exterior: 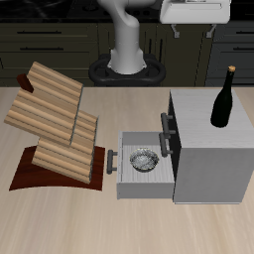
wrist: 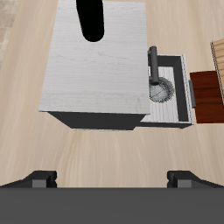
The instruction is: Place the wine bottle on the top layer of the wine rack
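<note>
The fingers (wrist: 39, 178) stand wide apart in the wrist view, two dark tips with nothing between them, held high above the bare wood of the table (wrist: 105, 149). Past them lies the cabinet (wrist: 101, 74), seen from above as a pale grey slab. The bottle (wrist: 91, 19) stands on the cabinet's top as a black shape, cut off by the picture's edge. Beside the cabinet the drawer (wrist: 179, 92) is pulled out, with a dark handle at the cabinet's front and a small round grey dish (wrist: 161, 89) inside it. Just beyond the drawer a strip of the rack (wrist: 206, 92) shows, red-brown base and a bit of light wood.

In the exterior view the arm (exterior: 127, 35) rises white and upright from its round base behind the cabinet, and its white end part (exterior: 193, 14) reaches across at the picture's upper edge, above the cabinet; the fingers themselves hang below it there. The bottle (exterior: 224, 99) stands upright on the cabinet (exterior: 210, 159), near the middle of its top, cap upward. The drawer (exterior: 139, 179) is open from the cabinet's side toward the rack, and the dish (exterior: 144, 160) sits in it. The rack (exterior: 55, 124) stands just beyond the drawer, its ribbed tiers tilted and stepped on the curved dark base; no bottle lies on any tier.
</note>
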Robot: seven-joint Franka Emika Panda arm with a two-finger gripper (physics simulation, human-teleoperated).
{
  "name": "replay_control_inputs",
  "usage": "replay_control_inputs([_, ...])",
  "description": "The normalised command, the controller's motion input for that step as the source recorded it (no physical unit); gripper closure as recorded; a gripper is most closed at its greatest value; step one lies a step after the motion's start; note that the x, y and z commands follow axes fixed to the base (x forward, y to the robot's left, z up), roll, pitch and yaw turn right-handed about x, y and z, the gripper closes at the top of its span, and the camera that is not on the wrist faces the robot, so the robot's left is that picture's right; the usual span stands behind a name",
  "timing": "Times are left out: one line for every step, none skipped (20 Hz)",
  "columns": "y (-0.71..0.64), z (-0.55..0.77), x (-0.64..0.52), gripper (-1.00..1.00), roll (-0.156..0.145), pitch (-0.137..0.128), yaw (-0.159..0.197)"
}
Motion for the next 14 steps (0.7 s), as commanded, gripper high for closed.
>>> replay_control_inputs([0.1, 0.03, 0.05, -1.0, 0.024, -0.076, -0.07])
replay_control_inputs([0.15, 0.11, 0.13, -1.0, -0.049, -0.217, 0.041])
replay_control_inputs([0.21, 0.1, 0.08, -1.0, 0.064, -0.193, -0.046])
replay_control_inputs([0.16, 0.09, 0.01, -1.0, 0.037, -0.362, 0.119])
replay_control_inputs([0.09, 0.09, -0.04, -1.0, -0.033, -0.265, 0.172])
replay_control_inputs([0.16, 0.22, -0.09, -1.0, 0.071, -0.601, 0.346])
replay_control_inputs([0.03, -0.05, 0.31, -1.0, 0.155, -0.134, 0.007])
replay_control_inputs([0.03, -0.11, 0.37, -1.0, -0.074, 0.125, -0.137])
replay_control_inputs([0.06, -0.02, 0.27, -1.0, 0.025, -0.205, 0.133])
replay_control_inputs([0.14, -0.03, 0.36, -1.0, 0.111, -0.237, 0.209])
replay_control_inputs([-0.06, 0.0, 0.04, -1.0, 0.0, 0.0, 0.0])
replay_control_inputs([0.12, -0.2, 0.83, -1.0, 0.145, -0.05, 0.188])
replay_control_inputs([0.02, -0.03, 0.37, -1.0, -0.009, -0.093, 0.051])
replay_control_inputs([-0.1, -0.02, 0.05, -1.0, 0.0, 0.0, 0.0])
